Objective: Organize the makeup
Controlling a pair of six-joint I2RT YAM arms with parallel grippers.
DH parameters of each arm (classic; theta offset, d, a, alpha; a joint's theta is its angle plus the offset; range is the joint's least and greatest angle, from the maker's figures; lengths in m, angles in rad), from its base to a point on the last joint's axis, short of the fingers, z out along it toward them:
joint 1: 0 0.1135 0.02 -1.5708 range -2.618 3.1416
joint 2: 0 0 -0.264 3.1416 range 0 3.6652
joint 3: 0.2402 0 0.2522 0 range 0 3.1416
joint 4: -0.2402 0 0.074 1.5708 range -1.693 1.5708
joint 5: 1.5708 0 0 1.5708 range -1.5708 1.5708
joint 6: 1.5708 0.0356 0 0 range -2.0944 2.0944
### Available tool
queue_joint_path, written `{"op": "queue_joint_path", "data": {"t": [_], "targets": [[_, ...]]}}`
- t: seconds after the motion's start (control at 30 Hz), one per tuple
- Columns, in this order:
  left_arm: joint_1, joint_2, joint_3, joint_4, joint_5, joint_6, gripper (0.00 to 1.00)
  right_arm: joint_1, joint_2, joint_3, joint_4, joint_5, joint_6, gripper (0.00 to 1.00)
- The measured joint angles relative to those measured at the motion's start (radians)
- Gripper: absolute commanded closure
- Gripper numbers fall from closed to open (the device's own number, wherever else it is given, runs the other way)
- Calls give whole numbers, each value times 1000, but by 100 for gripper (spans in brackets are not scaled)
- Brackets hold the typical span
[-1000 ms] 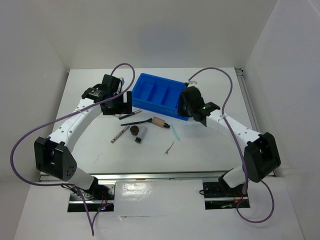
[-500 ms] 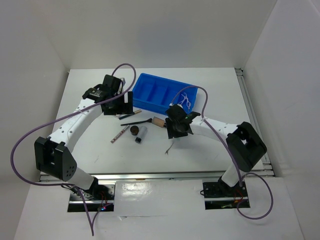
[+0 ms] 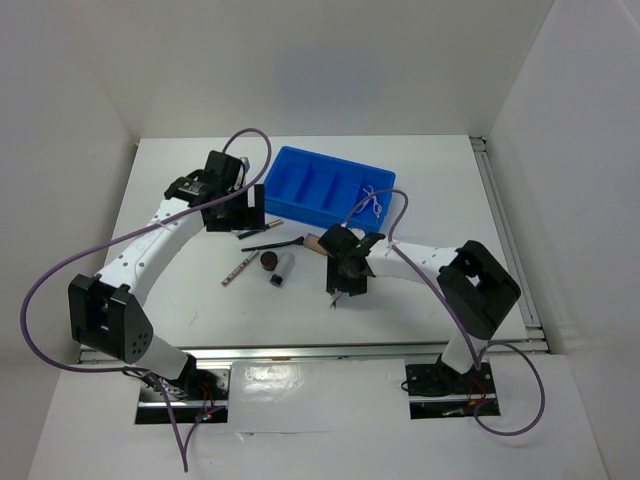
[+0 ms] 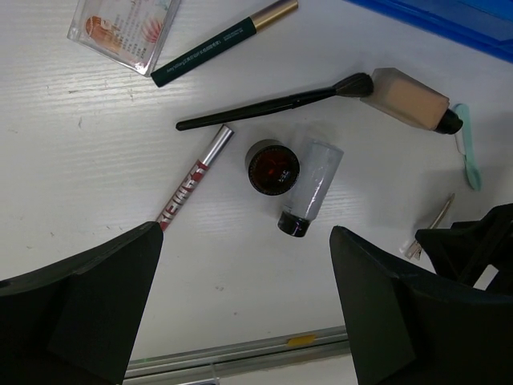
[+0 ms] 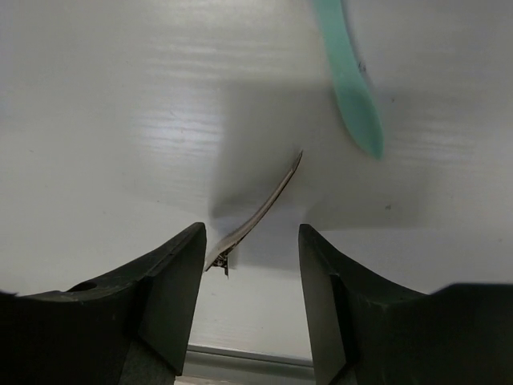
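Fingers (image 5: pixel 172 281) of the right gripper (image 5: pixel 250 234) stand partly open and empty, the thin clip (image 5: pixel 268 200) lying on the table between them. Well left of the clip, the left gripper (image 4: pixel 244 233) gapes wide, holding nothing.

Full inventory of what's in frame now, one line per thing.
table: 1, white, under everything
tray: 1, blue, far centre
packet: 1, pinkish, left end of group
pencil: 1, dark green with gold cap, beside packet
brush: 1, black, head by tube
tube: 1, beige with black tip, near tray
wand: 1, red-silver, left of pot
pot: 1, brown, beside cylinder
cylinder: 1, grey with black cap
spatula: 1, pale green, right of tube
clip: 1, thin, between right claw's fingers
cables: 2, purple
left claw: black, open, above group
right claw: black, open, astride clip
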Motion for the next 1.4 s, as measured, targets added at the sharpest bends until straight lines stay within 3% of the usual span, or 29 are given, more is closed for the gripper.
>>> {"op": "queue_joint_path", "data": {"t": [0.23, 0.37, 0.4, 0.5, 0.87, 1.23, 1.4], "targets": [[0, -4, -3, 0, -2, 0, 0, 48, 30, 2, -21, 20, 49, 64], [0, -10, -6, 0, 5, 0, 0, 70, 52, 27, -29, 37, 63, 82], [0, -11, -7, -1, 5, 0, 0, 74, 57, 34, -32, 41, 63, 90], [0, -13, -7, 0, 6, 0, 0, 83, 76, 61, -41, 54, 61, 100], [-5, -13, -9, 0, 4, 0, 0, 54, 77, 333, -112, 203, -75, 100], [-11, -13, -9, -1, -2, 2, 0, -370, 90, 502, -11, 193, -252, 100], [-11, -13, -8, -1, -13, 2, 0, -435, 223, 580, 18, 157, -283, 97]]}}
